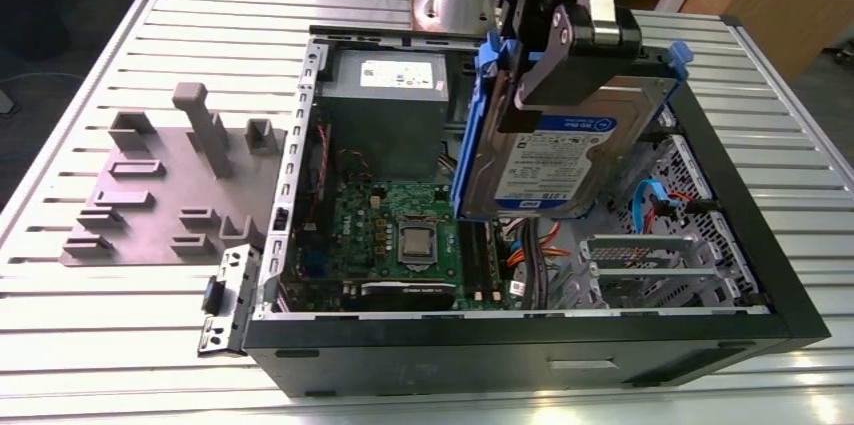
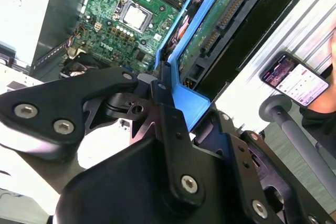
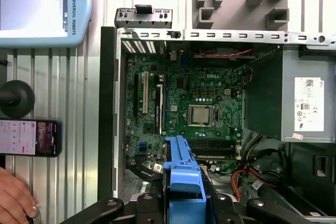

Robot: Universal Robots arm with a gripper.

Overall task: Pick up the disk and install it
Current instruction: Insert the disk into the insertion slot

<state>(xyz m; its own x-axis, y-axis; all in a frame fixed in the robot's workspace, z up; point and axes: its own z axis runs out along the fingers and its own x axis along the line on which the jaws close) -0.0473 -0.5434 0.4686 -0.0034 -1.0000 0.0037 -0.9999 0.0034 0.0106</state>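
The disk (image 1: 567, 160), a silver-grey drive with a white-and-blue label, sits in a bright blue carrier frame (image 1: 467, 145). It hangs upright and a little tilted above the open computer case (image 1: 534, 330). My gripper (image 1: 563, 70) holds its upper end, with black fingers (image 2: 165, 114) clamping the blue frame (image 2: 184, 93). The drive's green circuit side (image 2: 220, 19) faces the second wrist view. In the first wrist view the blue frame (image 3: 184, 174) juts out over the motherboard (image 3: 194, 114). A metal drive cage (image 1: 641, 255) lies in the case below the disk.
A grey power supply box (image 1: 387, 95) fills the case's far corner. Orange and blue cables (image 1: 661, 200) run beside the cage. A grey fixture plate with upright blocks (image 1: 147, 195) lies at the exterior view's left. A phone (image 3: 29, 137), a hand (image 3: 13, 198) and a pendant (image 3: 42, 3) are beside the case.
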